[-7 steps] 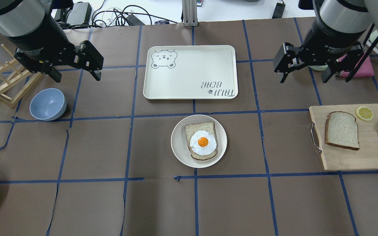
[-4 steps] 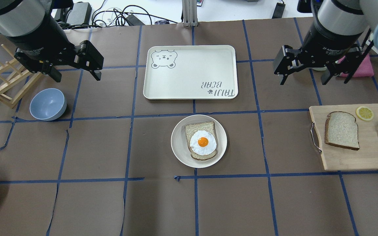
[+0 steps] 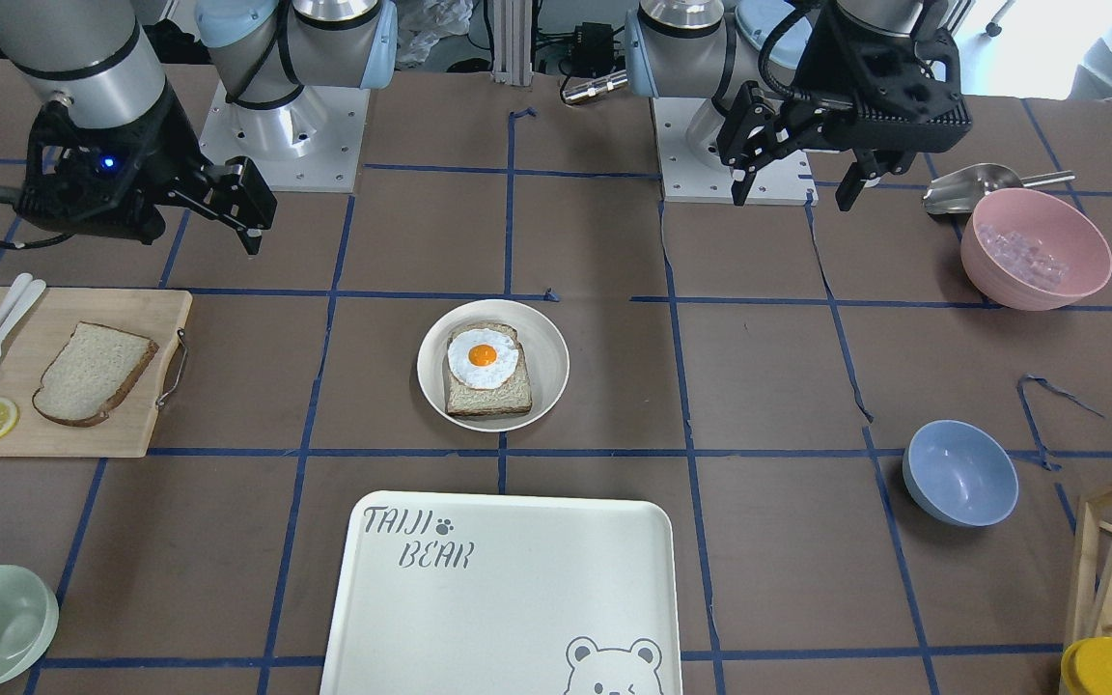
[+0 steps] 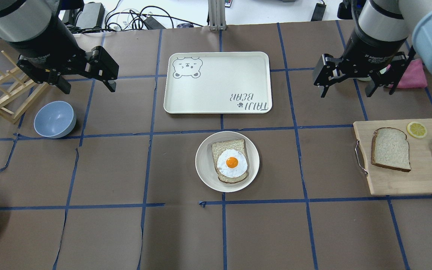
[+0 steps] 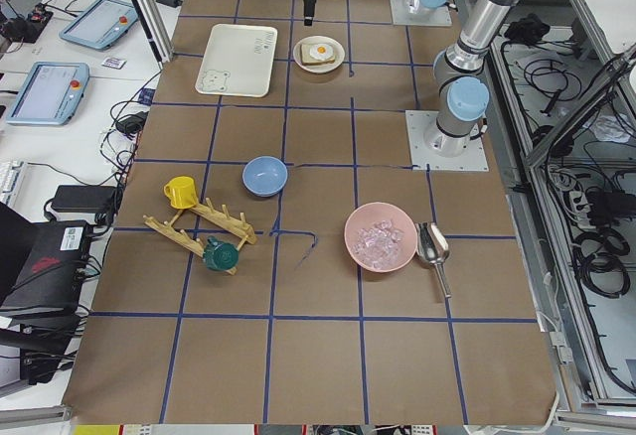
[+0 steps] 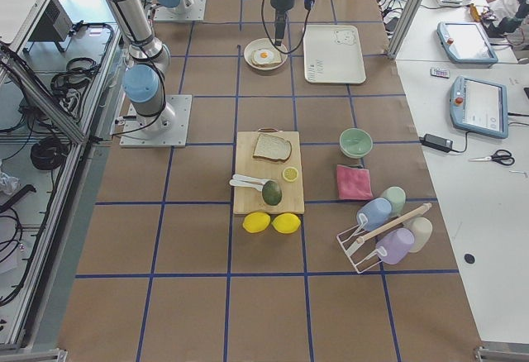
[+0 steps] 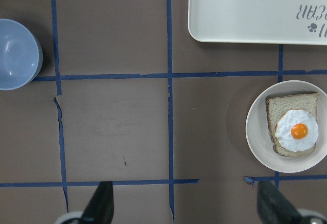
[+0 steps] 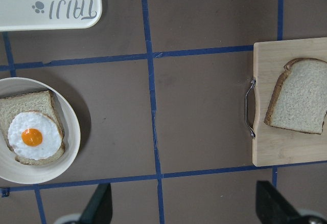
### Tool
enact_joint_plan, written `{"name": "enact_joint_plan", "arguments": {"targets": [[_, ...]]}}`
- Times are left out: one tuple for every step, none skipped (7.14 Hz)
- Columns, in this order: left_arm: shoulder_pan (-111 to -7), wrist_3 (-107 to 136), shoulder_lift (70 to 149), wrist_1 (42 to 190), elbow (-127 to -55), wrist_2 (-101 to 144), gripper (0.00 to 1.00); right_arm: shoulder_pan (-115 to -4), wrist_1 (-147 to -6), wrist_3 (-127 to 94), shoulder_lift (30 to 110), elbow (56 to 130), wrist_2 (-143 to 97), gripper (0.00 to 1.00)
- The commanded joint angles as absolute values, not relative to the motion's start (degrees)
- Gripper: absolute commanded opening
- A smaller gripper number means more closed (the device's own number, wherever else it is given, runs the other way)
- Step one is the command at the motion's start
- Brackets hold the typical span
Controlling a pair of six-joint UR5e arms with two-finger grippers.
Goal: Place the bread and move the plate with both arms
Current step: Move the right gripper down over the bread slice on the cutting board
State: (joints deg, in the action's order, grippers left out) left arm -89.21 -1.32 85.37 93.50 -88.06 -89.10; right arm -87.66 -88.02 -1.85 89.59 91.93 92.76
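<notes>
The bread (image 4: 390,149) lies flat on a wooden cutting board (image 4: 399,183) at the robot's right side of the table (image 4: 107,232). A lemon slice (image 4: 416,129) sits on the board just beside the round top of the bread.

The plate (image 4: 205,165) sits in the middle of the table, well apart from the board. On it lies a smaller slice of bread with a fried egg (image 4: 232,163) on top. The bear tray (image 4: 216,82) lies near the plate on its far side and does not touch it.

The right gripper (image 4: 346,93) hangs in the air above the table, between the bear tray and a pink cloth (image 4: 414,77). Its two black fingers are spread wide and hold nothing. Its wrist camera looks down and shows the plate at one side and the bread at the other.

The left gripper (image 4: 88,89) hangs in the air on the other side of the tray, next to a wooden rack (image 4: 2,101). A blue bowl (image 4: 54,119) sits on the table near it. Its fingers are spread wide too, and nothing is between them.
</notes>
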Motion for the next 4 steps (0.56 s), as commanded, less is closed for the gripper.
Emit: {"name": "enact_joint_plan", "arguments": {"targets": [[-89.2, -1.3, 85.3, 93.5, -88.1, -89.0, 1.00, -84.1, -88.0, -1.9, 86.2, 92.3, 97.7, 1.00], [-89.2, -1.3, 85.3, 93.5, -88.1, -89.1, 1.00, -80.0, -88.2, -2.3, 83.4, 92.8, 99.3, 1.00], [-89.2, -1.3, 85.3, 93.5, -88.1, -89.1, 1.00, -76.7, -92.3, -1.9, 81.4, 93.2, 99.1, 1.00], [-89.1, -1.3, 85.3, 93.5, -88.1, -89.1, 1.00, -75.5, -95.9, -1.7, 79.7, 94.8, 99.4, 0.90]]}}
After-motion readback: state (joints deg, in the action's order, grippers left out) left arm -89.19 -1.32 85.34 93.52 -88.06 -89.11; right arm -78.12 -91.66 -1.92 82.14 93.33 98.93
